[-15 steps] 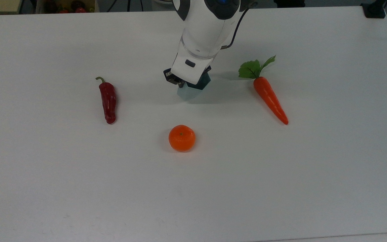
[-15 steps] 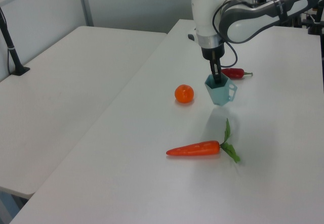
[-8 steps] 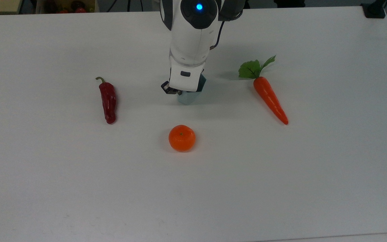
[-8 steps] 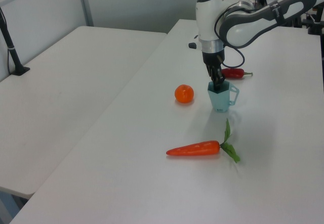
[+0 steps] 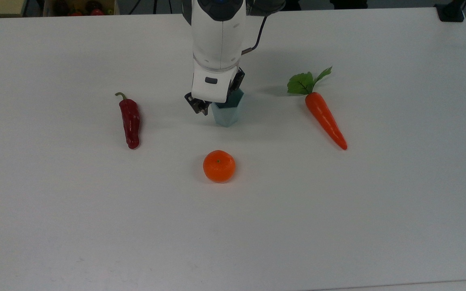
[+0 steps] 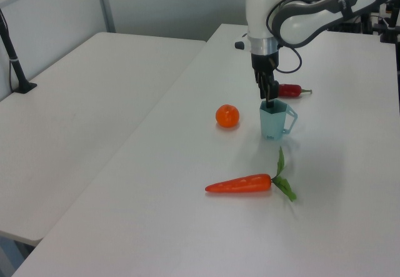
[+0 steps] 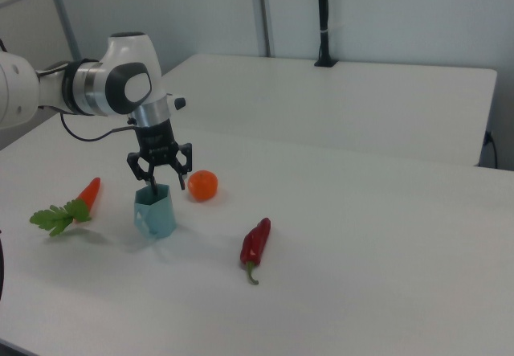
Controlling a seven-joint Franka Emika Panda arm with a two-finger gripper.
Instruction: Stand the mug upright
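Claw spread over upright mug

Gripper (image 7: 161,180) is hanging with fingers apart, one finger dipping inside the mug (image 7: 155,210) rim, the other outside. Mug is standing upright on the white table (image 7: 361,243), handle showing in the left view. Tangerine (image 7: 202,185), red chili (image 7: 255,245) and carrot (image 7: 87,193) are lying around it.

Four loose things are sitting on the white desk (image 5: 55,226), one of each kind: one pale blue-green mug (image 5: 227,114), one orange tangerine (image 5: 219,166), one dark red chili pepper (image 5: 130,121) and one carrot (image 5: 325,118) with green leaves. One robot arm is reaching in, carrying one hand (image 5: 206,106). A second desk (image 6: 81,102) is standing alongside.
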